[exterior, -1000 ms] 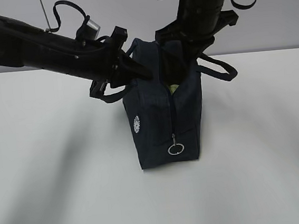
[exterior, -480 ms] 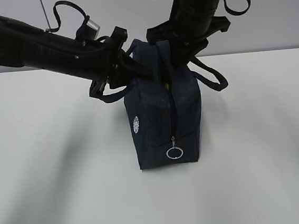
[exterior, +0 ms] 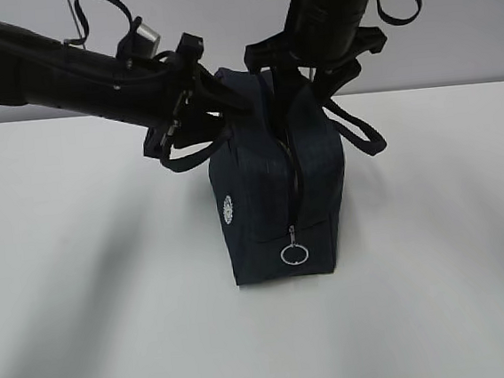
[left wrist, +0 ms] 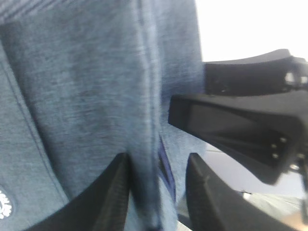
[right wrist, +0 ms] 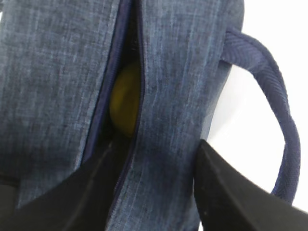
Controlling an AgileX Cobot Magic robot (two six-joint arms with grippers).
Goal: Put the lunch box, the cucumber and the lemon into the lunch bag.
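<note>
Exterior view showed the lunch bag [exterior: 275,196] standing upright on the white tabletop [exterior: 87,330], its zipper ring pull [exterior: 295,254] hanging low on the near end and a small round white logo [exterior: 228,209] on the side to the left of it. The left tool [exterior: 217,103] reached the bag's top from the left and the right tool [exterior: 313,76] came down onto the top from above, but from this side neither tool's fingers could be made out against the dark fabric. One loop handle [exterior: 358,130] drooped off the bag's right side. Left wrist view added what the exterior could not: the left tool [left wrist: 156,192] stood spread, its fingers [left wrist: 108,197] on either side of a raised fold of the bag's fabric without clearly pinching it. Right wrist view showed the right tool [right wrist: 149,187] also spread, straddling the fabric to the right of the bag's half-open zipper seam, and through that gap the lemon [right wrist: 124,103] sat inside the bag. Neither the lunch box nor the cucumber showed in any view.
</note>
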